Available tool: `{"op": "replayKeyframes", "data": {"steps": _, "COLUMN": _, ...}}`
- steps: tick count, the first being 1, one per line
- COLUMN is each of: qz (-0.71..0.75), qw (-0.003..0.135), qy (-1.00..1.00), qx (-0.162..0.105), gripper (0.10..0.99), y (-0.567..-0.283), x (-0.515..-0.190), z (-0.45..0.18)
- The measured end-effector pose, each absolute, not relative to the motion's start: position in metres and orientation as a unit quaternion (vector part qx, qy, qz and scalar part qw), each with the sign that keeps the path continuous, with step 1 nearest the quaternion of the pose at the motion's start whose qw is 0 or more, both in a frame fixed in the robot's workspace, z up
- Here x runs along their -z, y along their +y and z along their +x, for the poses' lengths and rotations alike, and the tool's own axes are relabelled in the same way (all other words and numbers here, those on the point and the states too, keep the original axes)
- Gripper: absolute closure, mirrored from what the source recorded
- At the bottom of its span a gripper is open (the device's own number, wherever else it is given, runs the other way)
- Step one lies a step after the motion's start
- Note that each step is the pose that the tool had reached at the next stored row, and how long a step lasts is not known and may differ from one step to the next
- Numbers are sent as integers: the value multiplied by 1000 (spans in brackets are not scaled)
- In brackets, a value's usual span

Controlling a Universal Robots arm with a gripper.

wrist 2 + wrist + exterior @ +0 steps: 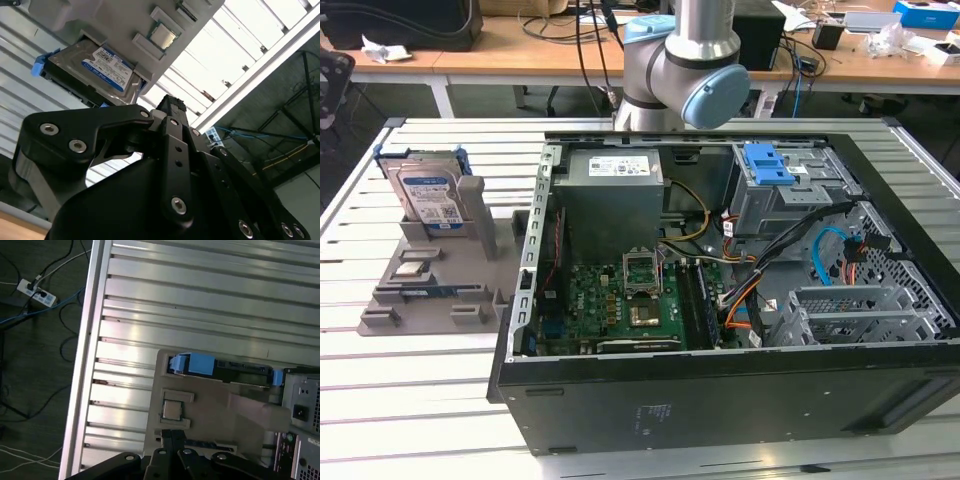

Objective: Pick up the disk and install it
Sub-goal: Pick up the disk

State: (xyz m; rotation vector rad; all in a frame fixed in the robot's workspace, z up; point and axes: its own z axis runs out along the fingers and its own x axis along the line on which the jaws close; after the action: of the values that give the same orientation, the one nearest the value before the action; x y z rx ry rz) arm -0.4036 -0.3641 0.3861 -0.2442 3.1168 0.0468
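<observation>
**Disk in its holder, gripper empty above the table**

The disk (432, 195) stands on edge in a slot of a grey holder (430, 318). It leans slightly, and its blue-and-white label faces the camera of the exterior view. The bright blue frame around it shows at both upper corners. The slot is at the end of the holder nearest the table edge where the arm (685, 70) rises. The holder itself lies flat on the slatted metal table (420, 400), close to the edge on the exterior view's left.

In both wrist views the gripper (169, 432) (170, 104) hangs above the holder with its fingers drawn together on nothing. It is well apart from the disk and touches neither the disk nor the holder. The first wrist view looks down on the disk (222, 371) edge-on, with its blue frame showing at both ends. The second wrist view shows the labelled face (102, 67).

A small square chip (412, 267) (172, 411) (162, 36) lies in a recess of the holder, between the disk and the holder's opposite end.

An open computer case (720, 400) lies on its side just beside the holder, across the middle of the table. Inside it, along the wall toward the arm, sit a big grey box (610, 190) with a white label and a metal cage (790, 205) topped by a blue latch (767, 165). A green motherboard (620, 300) lies on the case floor below the grey box.
</observation>
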Motion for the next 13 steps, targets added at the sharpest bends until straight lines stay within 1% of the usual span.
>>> {"op": "replayKeyframes", "data": {"steps": 13, "qz": -175, "qw": 6, "qy": 984, "qx": -16, "gripper": 980, "y": -364, "x": -386, "z": -403}}
